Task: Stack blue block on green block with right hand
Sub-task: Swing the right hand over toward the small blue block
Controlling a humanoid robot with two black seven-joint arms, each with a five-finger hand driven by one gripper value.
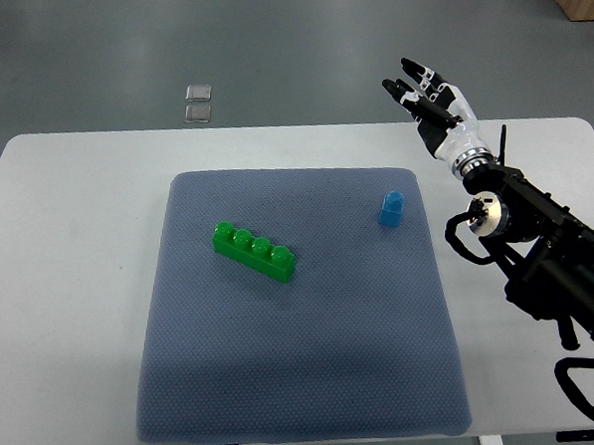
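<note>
Right hand (430, 100) open, well apart from blue block (391, 209); green block (255, 251) mid-mat.

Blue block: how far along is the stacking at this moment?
Nothing looks done yet. The blue block stands alone on the grey mat, well apart from the green block, whose studs are bare. In hand: nothing; the right hand hovers beyond the mat's far right corner, fingers extended and empty. Left: reach, grasp the blue block, carry it over and seat it on the green one.
</note>
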